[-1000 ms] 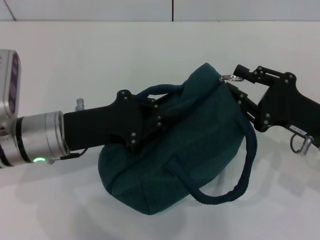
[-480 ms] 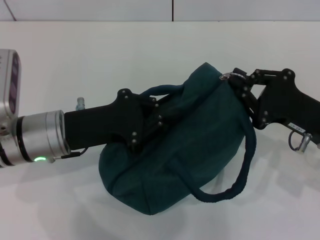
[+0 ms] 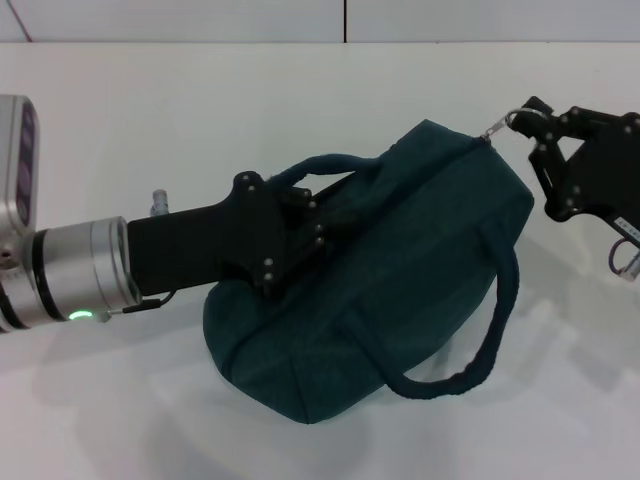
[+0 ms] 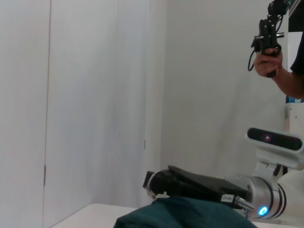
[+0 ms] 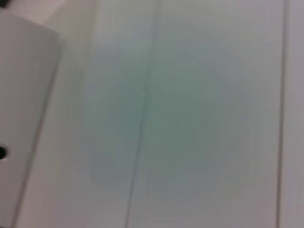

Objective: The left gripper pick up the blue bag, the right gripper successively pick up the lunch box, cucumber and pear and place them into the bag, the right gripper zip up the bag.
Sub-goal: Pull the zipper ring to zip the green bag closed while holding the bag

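Note:
The blue bag (image 3: 400, 290) lies on the white table in the head view, its top edge drawn out toward the right. My left gripper (image 3: 312, 215) reaches in from the left and is shut on the bag at the base of its far loop handle (image 3: 320, 166). My right gripper (image 3: 522, 122) is at the bag's upper right corner, shut on the metal ring pull (image 3: 494, 129) of the zipper. The other handle (image 3: 490, 340) hangs loose at the front. A corner of the bag (image 4: 180, 213) shows in the left wrist view. Lunch box, cucumber and pear are out of view.
The white table (image 3: 150, 110) runs back to a wall with a dark vertical seam (image 3: 345, 20). In the left wrist view the right arm (image 4: 209, 187) lies behind the bag and a person's hand (image 4: 268, 61) holds a black device high up. The right wrist view shows only pale wall.
My right gripper has moved right and away with the ring pull, stretching the bag's top edge out straight. The left gripper has held its place on the bag.

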You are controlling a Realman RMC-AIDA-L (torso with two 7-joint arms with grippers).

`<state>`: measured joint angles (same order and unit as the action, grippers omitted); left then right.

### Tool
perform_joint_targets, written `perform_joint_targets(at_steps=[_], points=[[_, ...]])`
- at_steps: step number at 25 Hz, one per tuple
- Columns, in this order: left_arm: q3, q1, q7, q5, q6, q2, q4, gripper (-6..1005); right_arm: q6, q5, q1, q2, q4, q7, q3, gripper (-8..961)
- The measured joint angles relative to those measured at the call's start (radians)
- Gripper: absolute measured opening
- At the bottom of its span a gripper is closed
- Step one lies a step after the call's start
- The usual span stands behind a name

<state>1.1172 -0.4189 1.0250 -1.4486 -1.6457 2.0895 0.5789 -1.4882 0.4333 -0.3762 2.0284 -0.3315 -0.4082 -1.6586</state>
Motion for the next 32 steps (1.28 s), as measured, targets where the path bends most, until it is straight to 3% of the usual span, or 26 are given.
perform_joint_targets(at_steps=[8, 32], points=[[-0.001, 0.0, -0.001, 0.011, 0.002, -0.001, -0.002, 46, 0.081, -0.006, 0.0, -0.001, 0.016, -0.025, -0.001, 14], [-0.016, 0.0, -0.002, 0.053, 0.028, -0.003, -0.014, 44, 0.146, -0.043, 0.013, -0.009, 0.095, -0.081, -0.001, 15]])
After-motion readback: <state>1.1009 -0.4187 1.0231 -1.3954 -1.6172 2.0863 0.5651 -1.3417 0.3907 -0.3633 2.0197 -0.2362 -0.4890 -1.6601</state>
